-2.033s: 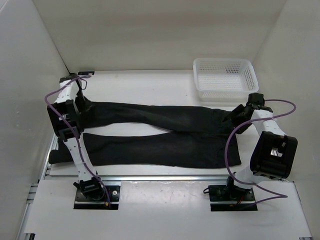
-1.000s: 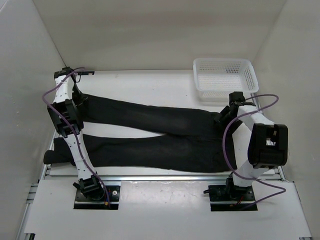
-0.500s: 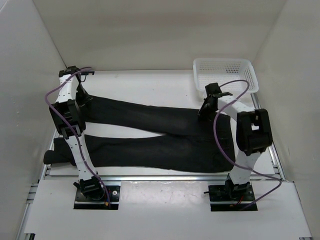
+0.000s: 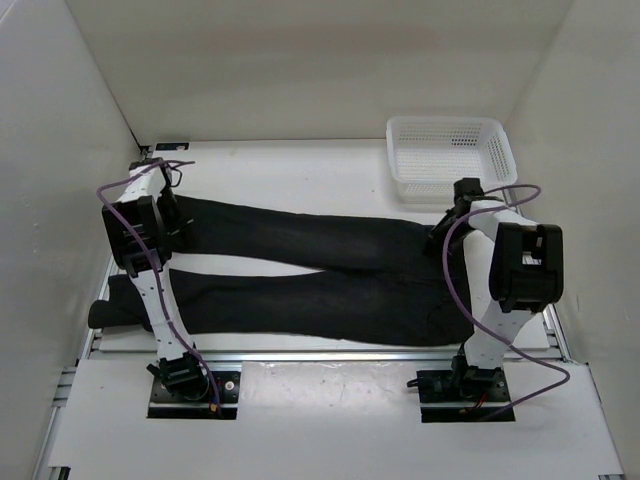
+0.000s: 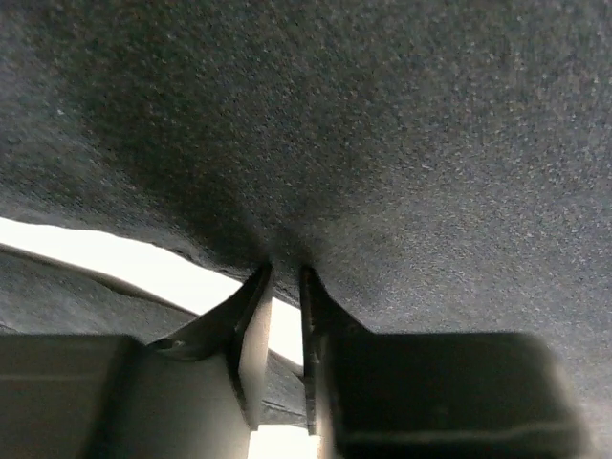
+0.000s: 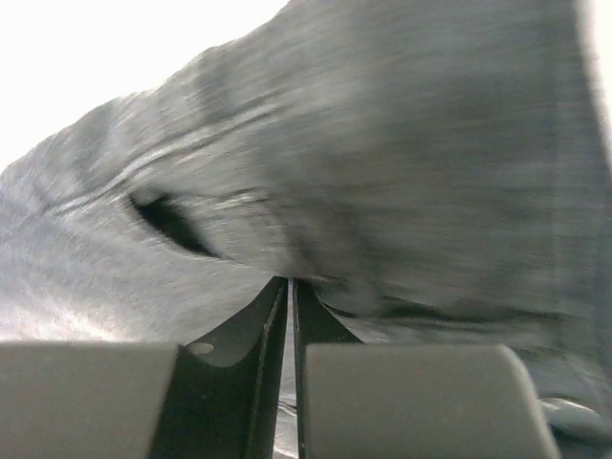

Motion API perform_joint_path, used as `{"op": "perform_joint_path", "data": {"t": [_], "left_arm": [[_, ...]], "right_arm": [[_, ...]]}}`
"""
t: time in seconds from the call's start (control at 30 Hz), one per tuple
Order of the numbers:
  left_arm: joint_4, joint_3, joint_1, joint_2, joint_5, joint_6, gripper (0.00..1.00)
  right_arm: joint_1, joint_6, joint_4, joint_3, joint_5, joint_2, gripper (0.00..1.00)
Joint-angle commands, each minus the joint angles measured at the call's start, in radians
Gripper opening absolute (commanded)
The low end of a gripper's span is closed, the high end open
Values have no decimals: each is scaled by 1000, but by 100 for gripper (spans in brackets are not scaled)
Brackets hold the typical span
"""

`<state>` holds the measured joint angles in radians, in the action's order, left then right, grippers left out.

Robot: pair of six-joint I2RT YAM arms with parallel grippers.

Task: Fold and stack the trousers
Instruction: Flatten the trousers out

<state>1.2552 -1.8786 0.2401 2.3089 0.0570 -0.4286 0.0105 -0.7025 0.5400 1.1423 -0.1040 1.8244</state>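
The black trousers (image 4: pixel 330 270) lie flat across the table, both legs pointing left and the waist at the right. My left gripper (image 4: pixel 170 217) sits at the far leg's cuff. In the left wrist view its jaws (image 5: pixel 284 273) stand close together with the cloth's edge (image 5: pixel 382 143) pinched at the tips. My right gripper (image 4: pixel 445 228) is at the waist's far corner. Its jaws (image 6: pixel 290 282) are almost touching, and a fold of the cloth (image 6: pixel 382 143) bunches at the tips.
A white mesh basket (image 4: pixel 450 155) stands at the back right, just behind the right gripper. White walls close in the table on three sides. The near leg's cuff (image 4: pixel 100 315) hangs past the table's left edge.
Both grippers have closed on the cloth. The right arm swung left along the waist's far edge, then came back right. The left gripper shifted slightly at the far cuff.
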Motion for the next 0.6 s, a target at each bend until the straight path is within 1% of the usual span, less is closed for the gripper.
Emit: {"op": "perform_joint_path", "data": {"t": [0.0, 0.03, 0.07, 0.1, 0.2, 0.23, 0.3, 0.33, 0.4, 0.47, 0.53, 0.57], "left_arm": [[-30, 38, 1, -89, 6, 19, 31], [-30, 47, 1, -89, 6, 19, 35], [-30, 47, -8, -101, -8, 19, 35], [-30, 47, -9, -101, -22, 28, 36], [-30, 38, -34, -101, -32, 39, 36], [-20, 38, -48, -92, -32, 39, 35], [-8, 38, -94, -92, -2, 39, 34], [7, 38, -108, -92, 12, 39, 34], [19, 47, -142, -103, 50, 39, 34], [19, 58, -154, -140, 50, 28, 34], [19, 43, -163, -173, 41, 28, 35], [19, 27, -163, -174, 32, 28, 35]], "right_arm": [[-59, 24, 64, -12, 49, -66, 10], [-88, 24, 64, -21, 49, -77, 10], [-101, 24, 64, -21, 49, -95, 10], [-115, 34, 74, -21, 82, -96, 10], [-167, 55, 98, -9, 113, -105, 10], [-178, 55, 107, -9, 127, -115, 10], [-178, 67, 107, 19, 148, -143, 10], [-158, 67, 107, 19, 148, -166, 10], [-138, 93, 107, 30, 161, -177, 15], [-119, 115, 98, 39, 149, -179, 43], [-119, 115, 98, 68, 127, -148, 74], [-119, 115, 98, 80, 118, -134, 80]]}}
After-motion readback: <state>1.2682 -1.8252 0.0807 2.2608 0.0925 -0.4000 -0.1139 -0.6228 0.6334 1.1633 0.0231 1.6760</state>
